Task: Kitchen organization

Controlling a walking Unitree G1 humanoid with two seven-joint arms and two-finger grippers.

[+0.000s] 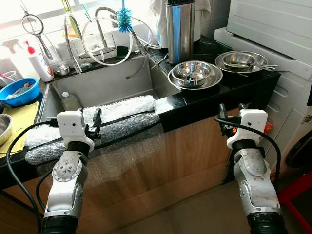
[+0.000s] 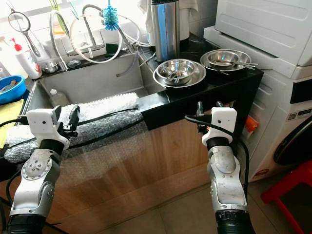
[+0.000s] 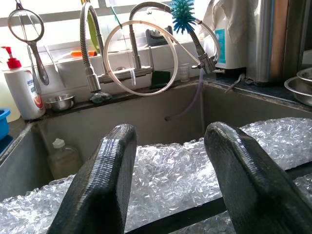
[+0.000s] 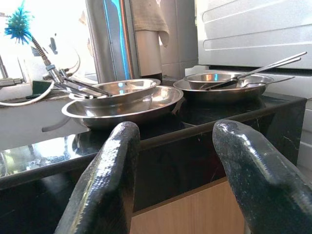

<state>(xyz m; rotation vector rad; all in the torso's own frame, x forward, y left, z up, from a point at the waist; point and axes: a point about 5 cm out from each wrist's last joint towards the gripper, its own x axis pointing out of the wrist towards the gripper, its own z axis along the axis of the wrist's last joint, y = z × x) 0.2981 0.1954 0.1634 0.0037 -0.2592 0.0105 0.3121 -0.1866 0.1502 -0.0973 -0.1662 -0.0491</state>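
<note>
On the black counter [image 1: 204, 100] a steel bowl sits inside a wide steel plate [image 1: 195, 74], with utensils lying in it. To its right is a second steel bowl and plate [image 1: 241, 61] holding long utensils. My right gripper [image 1: 232, 113] is open, empty and level with the counter's front edge, just below these dishes; its fingers [image 4: 105, 180] frame them. My left gripper [image 1: 93, 123] is open and empty in front of the sink [image 1: 97, 85]. It points over the bubble wrap [image 1: 122, 114] draped on the sink's front rim, with its fingers [image 3: 105, 180] apart.
A tall steel canister [image 1: 180, 30] stands behind the dishes. A faucet with hoses and a blue brush [image 1: 124, 19] rises behind the sink, where a small bottle [image 1: 70, 101] lies. Soap bottle [image 1: 39, 61], blue bowl [image 1: 18, 91] and yellow cloth [image 1: 22, 117] sit at left. A white appliance [image 1: 273, 34] stands to the right.
</note>
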